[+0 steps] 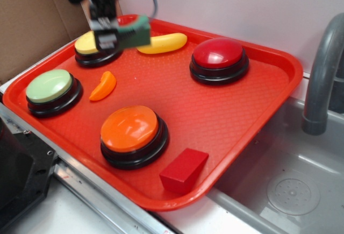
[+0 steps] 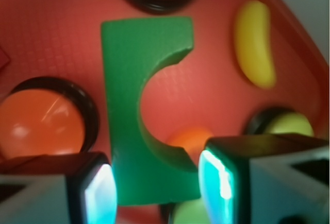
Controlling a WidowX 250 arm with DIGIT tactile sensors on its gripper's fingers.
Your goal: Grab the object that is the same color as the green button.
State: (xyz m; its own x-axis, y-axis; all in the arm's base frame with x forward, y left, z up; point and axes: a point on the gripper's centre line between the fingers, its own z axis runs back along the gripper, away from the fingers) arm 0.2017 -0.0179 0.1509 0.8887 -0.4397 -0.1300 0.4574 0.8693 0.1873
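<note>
A red tray [image 1: 258, 102] fills most of the exterior view, beside a grey sink [image 1: 293, 191] at lower right. On the tray sit four domed buttons: the green button [image 1: 49, 85] at left, an orange button [image 1: 130, 128] at lower centre, a red button [image 1: 217, 52] at upper right, and a yellow button [image 1: 86, 44] at upper left. Smaller pieces lie between them: a yellow banana [image 1: 164, 42], a red block [image 1: 184, 169], an orange wedge [image 1: 104, 86]. At upper left the gripper [image 1: 110, 32] hangs above the tray, its jaws narrowed onto the green notched block [image 2: 131, 116], which looks lifted clear. The grab appears done; next calls only for keeping a firm hold.
</note>
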